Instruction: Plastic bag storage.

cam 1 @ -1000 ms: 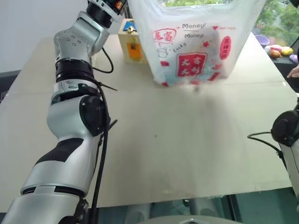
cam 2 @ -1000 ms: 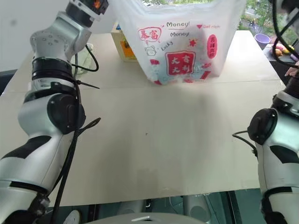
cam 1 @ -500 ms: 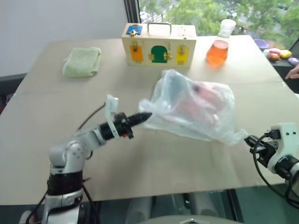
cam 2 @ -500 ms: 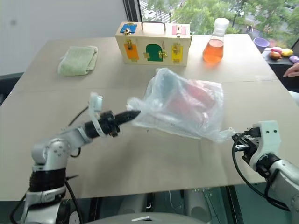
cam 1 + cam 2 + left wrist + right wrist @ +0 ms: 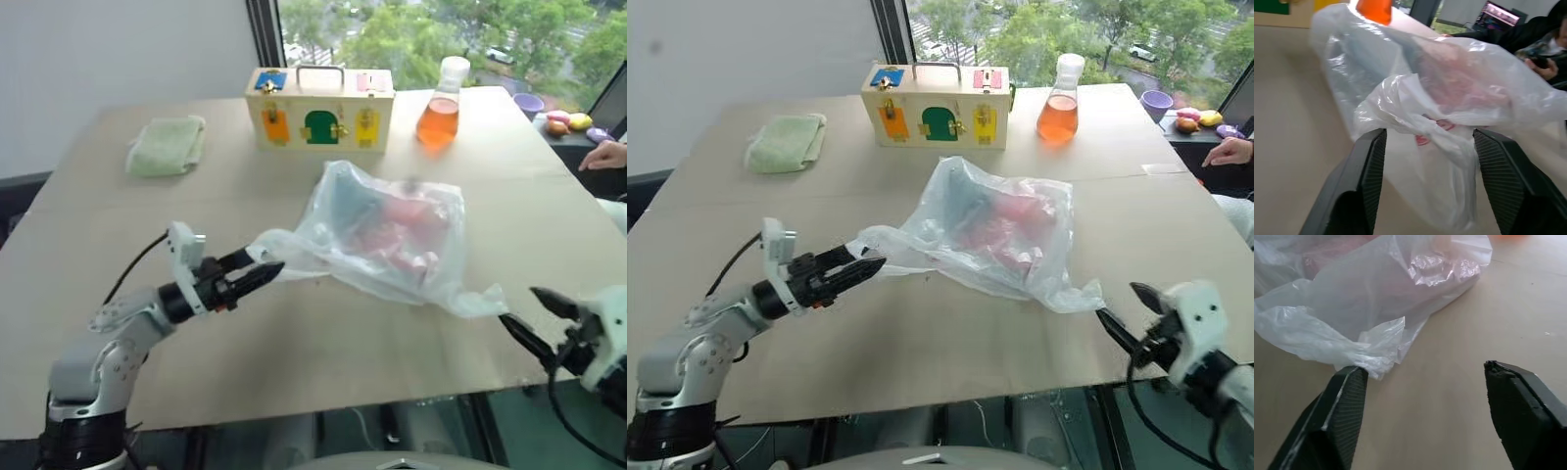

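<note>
Two grippers flank the bag (image 5: 392,235), which lies crumpled on the table (image 5: 118,225), its long axis running between them. My left gripper (image 5: 257,271) stands spread, a bag corner between its fingers; the right gripper (image 5: 529,321), also spread, sits just beside the other tail, not pinching it. I judge both equally near. The box (image 5: 319,95), flask (image 5: 438,103) and cloth (image 5: 167,145) stand well behind, clear of any fold.

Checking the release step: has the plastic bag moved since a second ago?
Yes. The plastic bag dropped from hanging in front of the wooden box onto the table.
</note>
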You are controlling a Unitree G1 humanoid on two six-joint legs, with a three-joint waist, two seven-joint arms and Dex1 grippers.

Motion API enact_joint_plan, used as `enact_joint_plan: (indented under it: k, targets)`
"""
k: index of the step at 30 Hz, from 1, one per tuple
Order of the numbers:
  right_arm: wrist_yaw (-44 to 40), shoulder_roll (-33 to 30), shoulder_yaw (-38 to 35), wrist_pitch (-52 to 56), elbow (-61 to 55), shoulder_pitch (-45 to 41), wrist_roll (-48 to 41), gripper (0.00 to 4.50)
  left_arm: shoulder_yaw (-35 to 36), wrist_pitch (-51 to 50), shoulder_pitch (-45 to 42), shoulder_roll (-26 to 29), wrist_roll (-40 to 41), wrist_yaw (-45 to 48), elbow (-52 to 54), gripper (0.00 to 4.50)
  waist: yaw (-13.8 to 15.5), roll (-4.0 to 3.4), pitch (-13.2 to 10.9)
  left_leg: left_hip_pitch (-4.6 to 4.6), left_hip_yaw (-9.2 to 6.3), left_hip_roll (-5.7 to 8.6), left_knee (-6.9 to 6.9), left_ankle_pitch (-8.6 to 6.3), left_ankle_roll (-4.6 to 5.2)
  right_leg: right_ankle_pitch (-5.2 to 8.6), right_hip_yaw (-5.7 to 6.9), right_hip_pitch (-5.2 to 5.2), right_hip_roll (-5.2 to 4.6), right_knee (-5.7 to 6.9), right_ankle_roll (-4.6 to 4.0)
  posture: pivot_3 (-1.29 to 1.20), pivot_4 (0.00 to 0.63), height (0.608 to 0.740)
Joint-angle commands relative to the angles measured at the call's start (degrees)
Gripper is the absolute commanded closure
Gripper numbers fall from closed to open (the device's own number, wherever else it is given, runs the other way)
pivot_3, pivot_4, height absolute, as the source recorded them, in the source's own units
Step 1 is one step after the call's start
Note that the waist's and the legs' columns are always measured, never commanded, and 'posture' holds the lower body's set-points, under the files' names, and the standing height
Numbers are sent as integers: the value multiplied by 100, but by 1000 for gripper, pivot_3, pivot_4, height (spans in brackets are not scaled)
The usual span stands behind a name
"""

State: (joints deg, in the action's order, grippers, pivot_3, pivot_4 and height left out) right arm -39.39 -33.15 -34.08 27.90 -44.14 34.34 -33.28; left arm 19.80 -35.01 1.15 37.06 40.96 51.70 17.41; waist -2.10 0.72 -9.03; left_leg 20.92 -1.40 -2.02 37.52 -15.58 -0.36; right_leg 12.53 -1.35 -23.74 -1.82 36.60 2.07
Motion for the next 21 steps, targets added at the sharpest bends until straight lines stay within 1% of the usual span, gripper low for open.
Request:
enact_joint_plan:
  k: [1,3,7,9,14,21]
  targets:
    - [-535,-61,-600,-605,181,179,-84,0,373,373,108,234,-130,117,-102,92,19,20,2,1,4,1,0,-13,10,3,-2,0,-1,-6,4,0,150,740]
    - [-680,-86,-787,-751,405,175,-124,0,441,432,149,294,-130,147,-148,92,33,27,2,7,6,-1,0,-28,12,12,-1,1,-2,-27,-4,0,150,740]
    - [-1479,-95,-1100,-1245,684,669,-90,0,735,510,259,432,-201,114,-430,92,136,34,-4,9,14,1,0,-34,15,13,-5,0,-7,-36,-3,0,150,740]
    - [-1627,-128,-1182,-1381,808,728,-97,0,777,498,158,544,-172,150,-547,92,152,37,-5,5,11,-5,-7,-35,17,16,-1,0,0,-36,-3,0,150,740]
    - [-1604,-516,-1057,-1252,961,389,-74,0,703,481,159,777,-131,417,-628,92,129,45,-10,-9,26,-7,-6,-35,17,15,-10,1,-3,-33,0,0,150,740]
    - [-1656,-1045,-790,-1137,1510,-346,20,0,683,541,79,701,-201,258,-601,92,136,50,-14,-14,39,-9,-6,-35,17,16,-22,0,3,-26,-1,0,150,740]
